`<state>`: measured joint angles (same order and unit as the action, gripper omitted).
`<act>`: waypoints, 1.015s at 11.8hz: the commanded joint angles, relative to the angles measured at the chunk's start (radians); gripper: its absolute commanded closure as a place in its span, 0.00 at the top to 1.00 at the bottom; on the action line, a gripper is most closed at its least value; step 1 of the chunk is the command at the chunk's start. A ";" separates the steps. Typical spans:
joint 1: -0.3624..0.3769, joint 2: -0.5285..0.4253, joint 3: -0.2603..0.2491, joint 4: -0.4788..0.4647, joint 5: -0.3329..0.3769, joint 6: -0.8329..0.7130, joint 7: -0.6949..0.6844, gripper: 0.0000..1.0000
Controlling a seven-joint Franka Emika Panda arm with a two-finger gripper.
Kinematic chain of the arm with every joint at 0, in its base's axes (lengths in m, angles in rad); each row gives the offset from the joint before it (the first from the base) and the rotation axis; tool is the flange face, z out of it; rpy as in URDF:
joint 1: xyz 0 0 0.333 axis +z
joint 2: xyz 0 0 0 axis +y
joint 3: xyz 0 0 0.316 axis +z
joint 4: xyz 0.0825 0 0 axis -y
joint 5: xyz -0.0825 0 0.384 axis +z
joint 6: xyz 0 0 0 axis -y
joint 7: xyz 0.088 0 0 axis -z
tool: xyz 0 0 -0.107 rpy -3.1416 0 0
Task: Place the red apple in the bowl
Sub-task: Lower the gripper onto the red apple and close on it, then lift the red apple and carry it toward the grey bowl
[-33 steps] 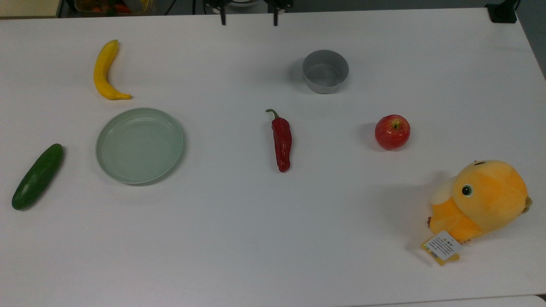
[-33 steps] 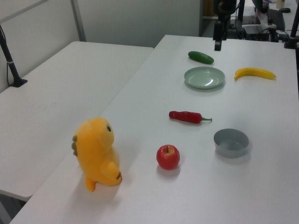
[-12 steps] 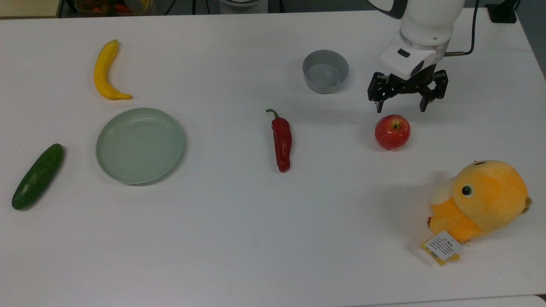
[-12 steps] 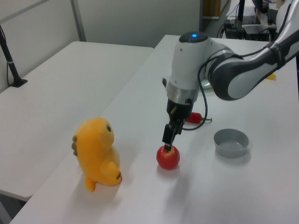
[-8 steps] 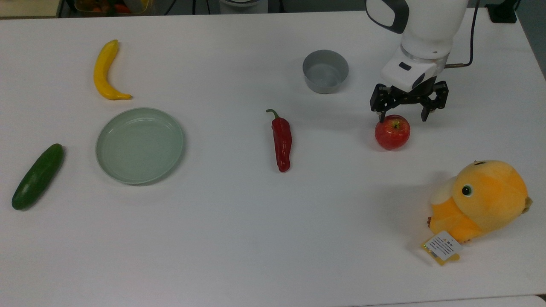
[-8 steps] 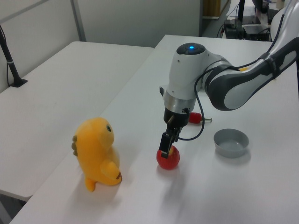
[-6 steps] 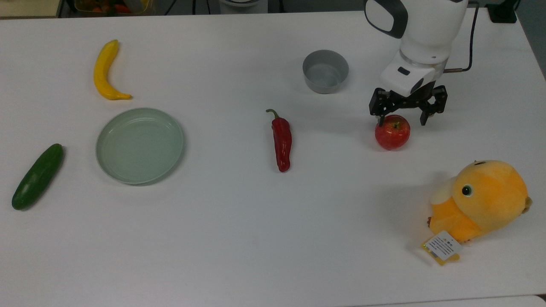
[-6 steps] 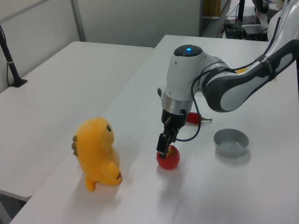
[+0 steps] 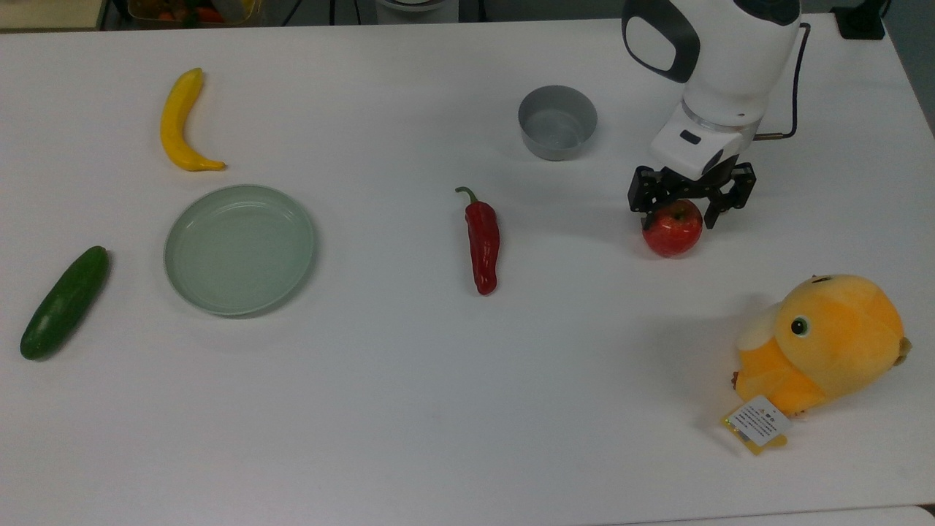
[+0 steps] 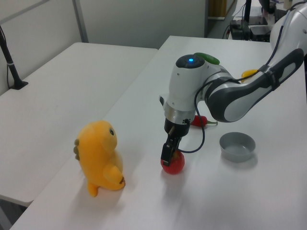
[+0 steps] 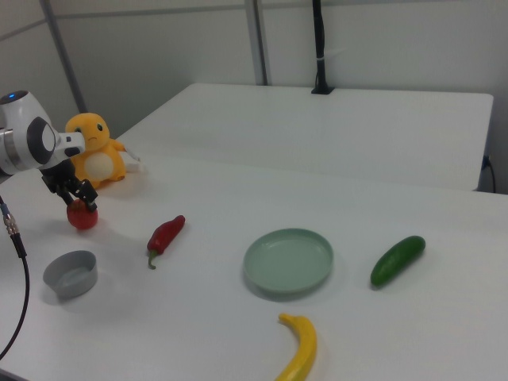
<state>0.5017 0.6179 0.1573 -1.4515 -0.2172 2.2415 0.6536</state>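
Observation:
The red apple [image 9: 673, 232] rests on the white table, at the top view's right. My gripper [image 9: 677, 212] hangs straight down over it, open, with one black finger on each side of the apple's upper half. From the left view the gripper [image 10: 168, 156] covers part of the apple [image 10: 174, 166]. The right view has the gripper [image 11: 80, 199] just above the apple [image 11: 82, 217]. An empty grey bowl [image 9: 557, 122] stands apart from the apple, toward the top view's upper left of it; the bowl [image 10: 237, 146] is right of the apple in the left view.
A dark-red chili pepper [image 9: 482, 241] lies mid-table. A pale green plate [image 9: 239, 248], a banana [image 9: 179, 120] and a cucumber [image 9: 64, 303] lie at the top view's left. An orange plush toy [image 9: 825, 340] sits near the apple, toward the top view's lower right.
The arm came in from the far table edge and has sunk over the apple. Its open fingers went from above the apple to either side of it. The apple has not moved.

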 commanded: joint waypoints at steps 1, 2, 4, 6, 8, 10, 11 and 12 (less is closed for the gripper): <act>0.020 0.011 -0.013 0.013 -0.037 0.007 0.020 0.09; 0.020 0.010 -0.013 0.013 -0.037 0.004 0.020 0.09; 0.011 0.000 -0.013 0.014 -0.037 0.000 0.020 0.09; -0.023 -0.039 -0.013 0.010 -0.037 0.000 0.012 0.10; -0.066 -0.117 -0.013 -0.022 -0.028 -0.005 -0.014 0.10; -0.101 -0.214 -0.013 -0.105 -0.021 -0.010 -0.083 0.10; -0.103 -0.268 -0.013 -0.150 -0.019 -0.046 -0.128 0.10; -0.107 -0.306 -0.012 -0.165 -0.008 -0.109 -0.176 0.10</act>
<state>0.3985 0.4547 0.1478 -1.4856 -0.2368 2.2174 0.5677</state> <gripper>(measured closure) 0.317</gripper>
